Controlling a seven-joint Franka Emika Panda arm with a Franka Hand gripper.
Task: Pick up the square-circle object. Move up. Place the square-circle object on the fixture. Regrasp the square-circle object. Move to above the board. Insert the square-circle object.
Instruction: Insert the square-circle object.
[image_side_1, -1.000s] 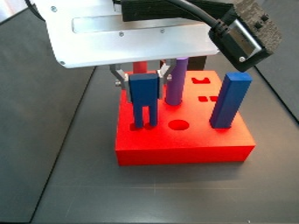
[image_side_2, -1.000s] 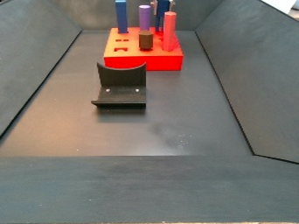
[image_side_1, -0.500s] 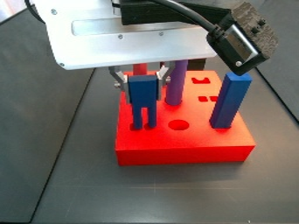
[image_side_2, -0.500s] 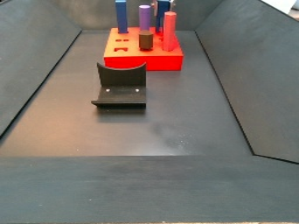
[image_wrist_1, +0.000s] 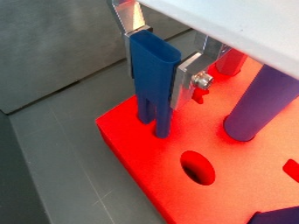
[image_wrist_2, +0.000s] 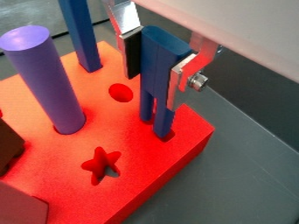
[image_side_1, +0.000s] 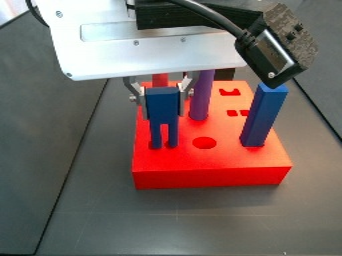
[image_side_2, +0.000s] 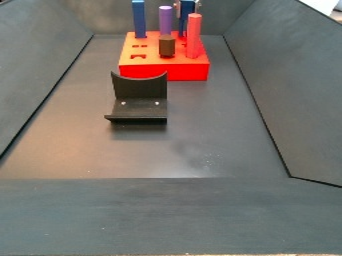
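Observation:
My gripper (image_side_1: 163, 92) hangs over the red board (image_side_1: 214, 168) and is shut on the blue square-circle object (image_side_1: 163, 115), which stands upright. In both wrist views the silver fingers (image_wrist_1: 187, 74) (image_wrist_2: 184, 74) clamp its upper block (image_wrist_1: 155, 74) (image_wrist_2: 158, 74). Its two thin legs reach down to the board's top near a corner. I cannot tell how deep they sit. The black fixture (image_side_2: 138, 98) stands on the floor in front of the board (image_side_2: 167, 70). The gripper's fingers show at the top of that side view.
On the board stand a purple cylinder (image_side_1: 201, 95) (image_wrist_2: 41, 74), a tall blue square post (image_side_1: 270, 115) (image_wrist_2: 79, 31) and a red peg (image_side_2: 194, 30). Open circle (image_side_1: 205, 143) and star (image_wrist_2: 101, 161) holes lie nearby. Sloped dark walls ring the floor (image_side_2: 187, 150).
The gripper and the blue object have sunk slightly toward the board. Nothing else has moved.

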